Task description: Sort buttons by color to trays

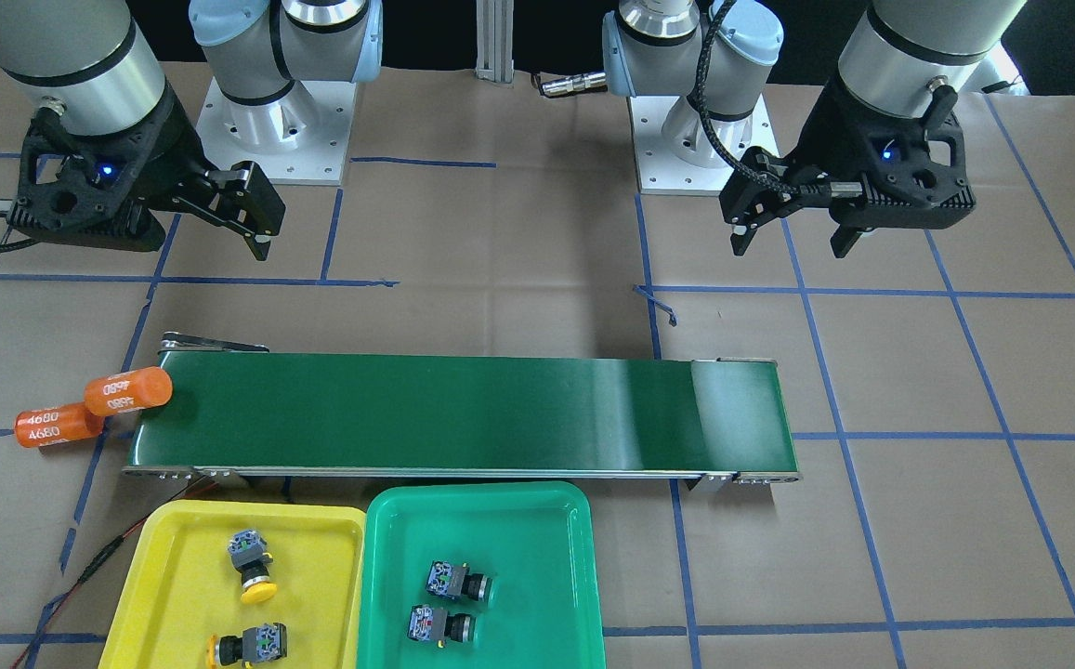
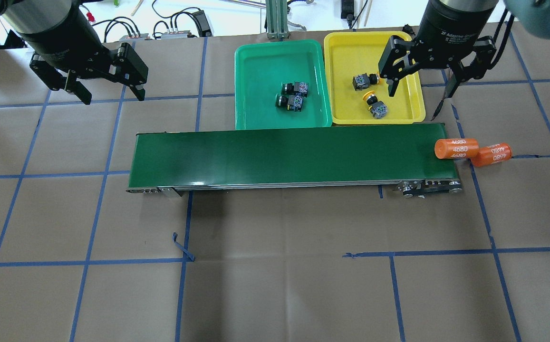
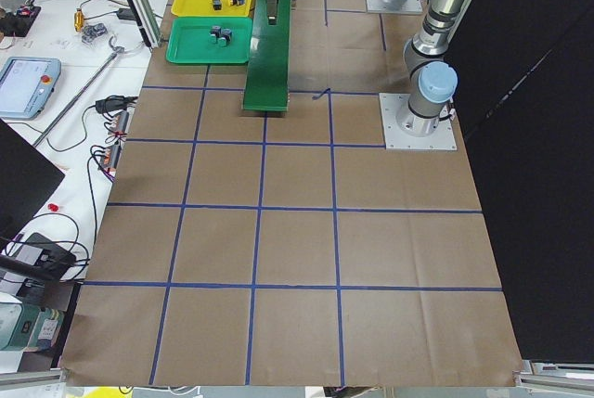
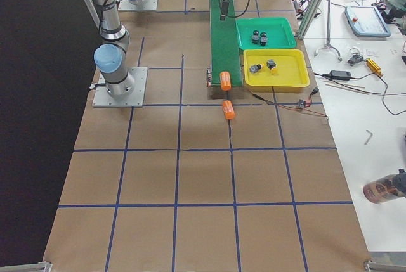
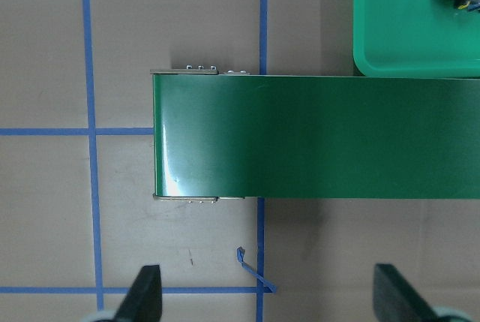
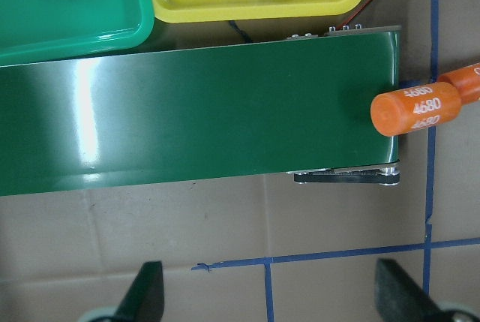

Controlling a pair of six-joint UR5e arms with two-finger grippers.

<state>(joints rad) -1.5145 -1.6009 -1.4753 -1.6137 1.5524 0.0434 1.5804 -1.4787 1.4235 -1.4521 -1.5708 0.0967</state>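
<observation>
Two yellow-capped buttons (image 2: 365, 80) (image 2: 375, 105) lie on their sides in the yellow tray (image 2: 351, 52). Two green-capped buttons (image 2: 294, 88) (image 2: 289, 101) lie side by side in the green tray (image 2: 260, 61). From the front, the yellow pair (image 1: 251, 562) (image 1: 249, 643) and the green pair (image 1: 458, 583) (image 1: 439, 624) show in the same trays. My right gripper (image 2: 419, 88) hangs open and empty above the green belt, near its right end. My left gripper (image 2: 110, 92) hovers open and empty over the green belt's left end. The left wrist view shows its fingertips (image 5: 146, 296) spread below the belt's end.
A long dark green belt (image 2: 279, 156) lies across the table in front of both trays. One orange "4680" cylinder (image 2: 456, 148) rests on the belt's right end, another (image 2: 491, 154) on the paper beside it. A red wire (image 1: 100, 557) runs past the yellow tray.
</observation>
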